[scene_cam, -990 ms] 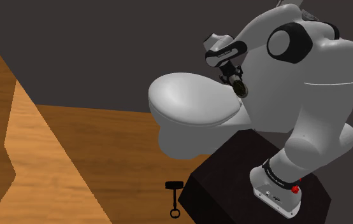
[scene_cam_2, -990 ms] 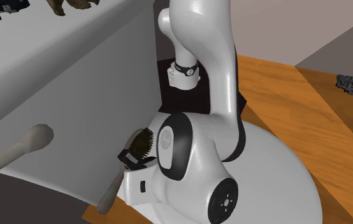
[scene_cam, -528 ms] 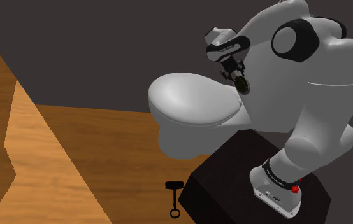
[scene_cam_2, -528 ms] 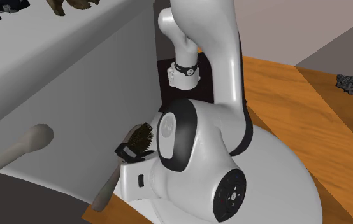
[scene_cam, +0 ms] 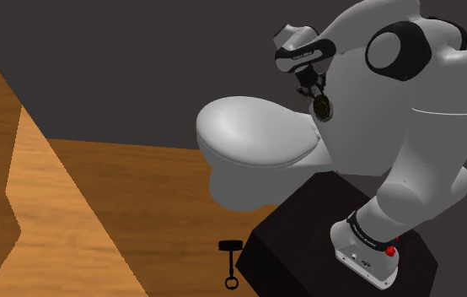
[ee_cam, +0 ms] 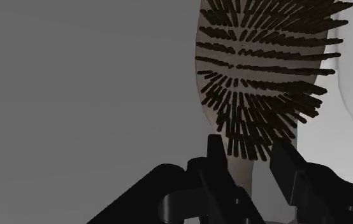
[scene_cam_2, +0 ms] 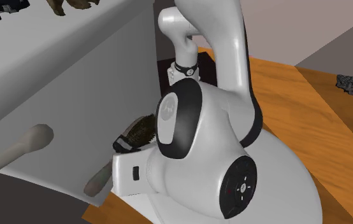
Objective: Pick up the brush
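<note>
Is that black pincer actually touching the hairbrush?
Touching. In the wrist view the pincer clasps the hairbrush between its fingers.

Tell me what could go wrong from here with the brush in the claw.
1. The claw clasps the brush at its neck, just below the bristles. The long handle sticks out beyond the claw, so it may pivot or slip.
2. The brush seems to hang over the rear of the toilet, so a drop would likely hit the lid or the wood floor.
</note>
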